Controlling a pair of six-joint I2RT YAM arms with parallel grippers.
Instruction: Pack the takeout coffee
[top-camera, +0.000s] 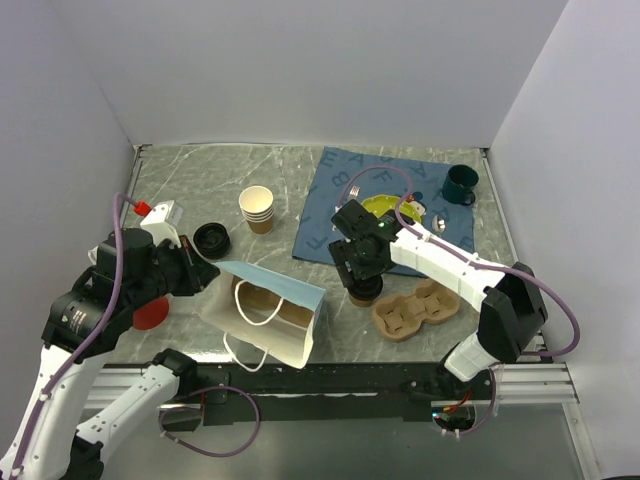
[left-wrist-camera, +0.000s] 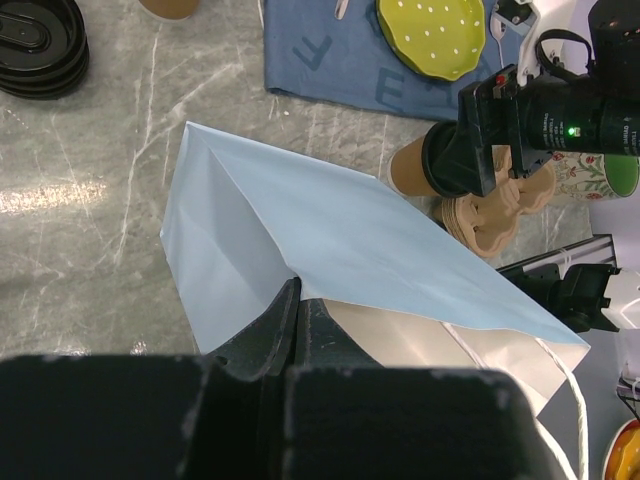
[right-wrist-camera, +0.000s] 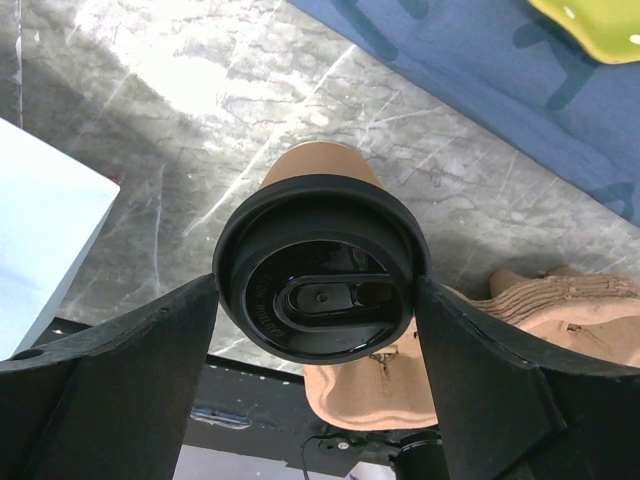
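Observation:
The takeout coffee (right-wrist-camera: 320, 170) is a brown paper cup with a black lid (right-wrist-camera: 318, 255). My right gripper (right-wrist-camera: 316, 295) is open around it, with a finger on each side of the lid. In the top view the cup (top-camera: 362, 292) is under the right gripper (top-camera: 360, 275), just left of the cardboard cup carrier (top-camera: 415, 310). I cannot tell whether it rests on the table. My left gripper (top-camera: 205, 272) is shut on the rim of the light blue paper bag (top-camera: 265, 305) and holds its mouth open. The bag (left-wrist-camera: 330, 240) and the cup (left-wrist-camera: 410, 165) both show in the left wrist view.
A stack of cream cups (top-camera: 258, 208) and a stack of black lids (top-camera: 212, 239) stand at the back left. A blue cloth (top-camera: 330, 200) with a yellow-green plate (top-camera: 385, 205) lies behind, with a green mug (top-camera: 460, 184) at the back right. A red disc (top-camera: 150, 315) lies near the left arm.

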